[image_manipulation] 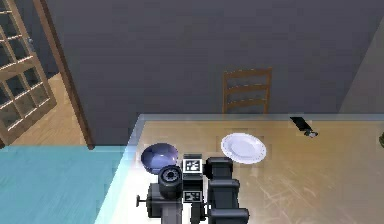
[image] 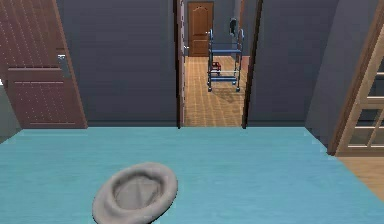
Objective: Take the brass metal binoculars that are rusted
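Observation:
The arm rises from the arm side view's bottom edge over a glossy tan table. Two white marker squares stand at its end, and the gripper shows left of them near the table's left edge. A dark blocky thing with a round face sits right at the gripper, and I cannot make out what it is. I cannot tell whether the gripper holds anything. Nothing brass-coloured can be made out there.
On the table stand a bluish bowl, a white plate and a small dark item. A wooden chair stands behind the table. In the forward view a grey round cushion lies on the teal floor, and a doorway leads to a blue cart.

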{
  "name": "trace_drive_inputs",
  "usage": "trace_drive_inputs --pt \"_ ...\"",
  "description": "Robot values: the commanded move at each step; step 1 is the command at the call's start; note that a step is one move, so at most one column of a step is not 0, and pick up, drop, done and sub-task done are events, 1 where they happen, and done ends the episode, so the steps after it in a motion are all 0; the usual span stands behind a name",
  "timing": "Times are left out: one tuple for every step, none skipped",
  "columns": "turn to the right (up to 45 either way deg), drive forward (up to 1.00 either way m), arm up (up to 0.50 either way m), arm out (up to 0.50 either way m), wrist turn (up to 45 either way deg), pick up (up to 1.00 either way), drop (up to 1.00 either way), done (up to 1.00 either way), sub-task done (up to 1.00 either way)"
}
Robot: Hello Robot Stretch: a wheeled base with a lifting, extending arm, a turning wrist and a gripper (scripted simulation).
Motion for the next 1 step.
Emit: trace_drive_inputs --pt "0.0 0.0 0.0 0.0 45.0 0.0 0.0 0.0 0.0"
